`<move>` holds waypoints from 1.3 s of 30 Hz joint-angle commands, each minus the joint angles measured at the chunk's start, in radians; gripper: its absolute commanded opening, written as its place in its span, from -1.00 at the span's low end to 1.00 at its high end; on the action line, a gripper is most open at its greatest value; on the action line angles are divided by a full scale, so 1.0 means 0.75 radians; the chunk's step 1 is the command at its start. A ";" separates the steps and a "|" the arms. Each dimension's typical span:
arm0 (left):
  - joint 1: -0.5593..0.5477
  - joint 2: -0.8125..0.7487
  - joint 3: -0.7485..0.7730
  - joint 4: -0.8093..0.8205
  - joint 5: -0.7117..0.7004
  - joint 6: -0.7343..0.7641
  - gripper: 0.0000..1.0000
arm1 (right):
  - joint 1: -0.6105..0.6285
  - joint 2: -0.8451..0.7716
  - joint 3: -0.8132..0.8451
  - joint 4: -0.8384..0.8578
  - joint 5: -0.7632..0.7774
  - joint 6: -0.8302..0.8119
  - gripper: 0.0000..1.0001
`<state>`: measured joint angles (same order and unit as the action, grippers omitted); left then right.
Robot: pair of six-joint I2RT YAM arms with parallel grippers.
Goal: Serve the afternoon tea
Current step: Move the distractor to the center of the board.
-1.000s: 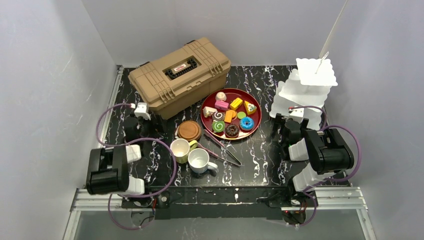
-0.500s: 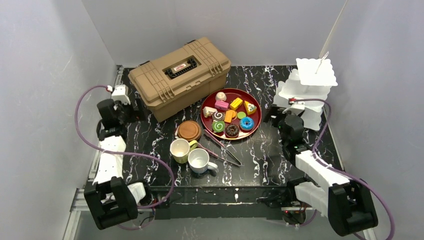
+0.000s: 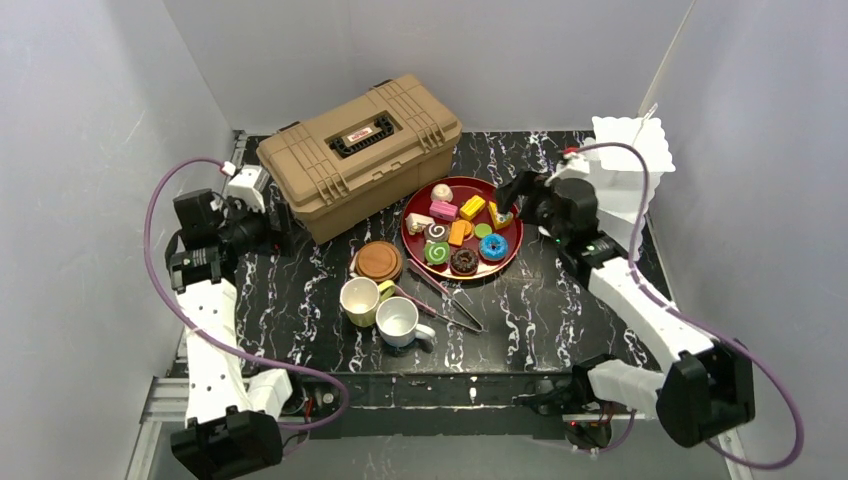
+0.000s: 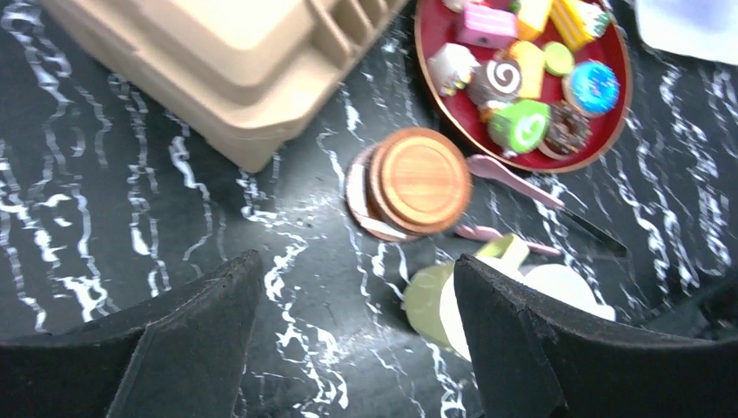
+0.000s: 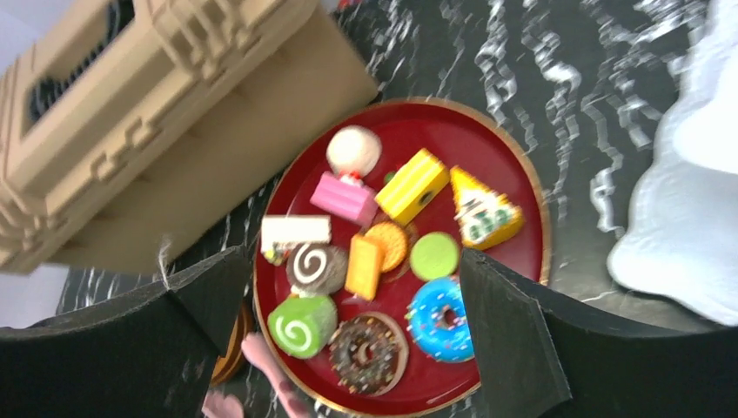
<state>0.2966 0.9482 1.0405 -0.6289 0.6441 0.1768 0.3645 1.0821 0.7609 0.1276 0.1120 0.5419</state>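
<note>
Field notes, this moment.

The pastries [image 3: 462, 232] all sit on the red plate [image 5: 474, 144], mid-worktop [image 3: 560, 300], just right of the tan toolbox [image 3: 360, 150]. Your right tool [image 5: 352, 266] hangs over that plate with its fingers wide apart. Nothing is between them and no contact is visible.

Its wrist camera shows the plate through the gap:
- Nearest the fingers: green swirl roll [image 5: 300, 324], chocolate donut [image 5: 365, 353], blue donut [image 5: 439, 318].
- Middle: brown swirl roll [image 5: 315, 268], orange biscuits [image 5: 374, 257], green round [image 5: 433, 255].
- Beyond: white cake slice [image 5: 294, 233], pink piece [image 5: 345, 198], yellow block [image 5: 411, 185], triangular slice [image 5: 483, 213], cream ball [image 5: 354, 150].

From overhead, this tool is at the plate's far right rim, just beside the white tiered stand [image 3: 625, 165].

Your left tool [image 4: 354, 266] is at the left side of the worktop, near the toolbox's front left corner. Its fingers are apart, the gap is bare, and it touches nothing you can see. In its wrist view:
- The brown coasters [image 4: 418, 183], stacked, lie ahead of the gap, apart from both fingers.
- The pale yellow mug [image 4: 435, 305] shows just at the inner edge of the finger on the right of that view.
- The white mug [image 4: 566, 287] is partly hidden behind that finger.

Overhead, the two mugs stand upright side by side near the front edge. The coasters are just behind the yellow one. The tongs [image 3: 450, 298] lie beside the mugs on the plate side. Both mugs are well apart from either tool.
</note>
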 commanded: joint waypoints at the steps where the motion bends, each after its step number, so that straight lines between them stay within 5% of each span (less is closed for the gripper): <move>1: -0.049 0.065 0.073 -0.221 0.204 0.043 0.56 | 0.201 0.128 0.137 -0.292 0.020 -0.050 1.00; 9: -0.431 0.252 0.080 -0.190 -0.055 0.190 0.52 | 0.493 0.246 0.261 -0.452 0.336 -0.152 1.00; 14: -0.483 0.433 0.057 -0.003 -0.185 0.242 0.51 | 0.524 0.231 0.265 -0.442 0.385 -0.159 1.00; 23: -0.494 0.732 0.125 0.351 -0.454 0.149 0.39 | 0.533 0.302 0.335 -0.470 0.482 -0.211 1.00; 39: -0.336 1.204 0.732 0.333 -0.561 -0.013 0.48 | 0.533 0.342 0.351 -0.442 0.551 -0.260 1.00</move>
<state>0.0010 1.7908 1.4590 -0.3901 0.2493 0.2039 0.7597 1.3216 0.9745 -0.2222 0.4934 0.3607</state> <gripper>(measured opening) 0.733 1.001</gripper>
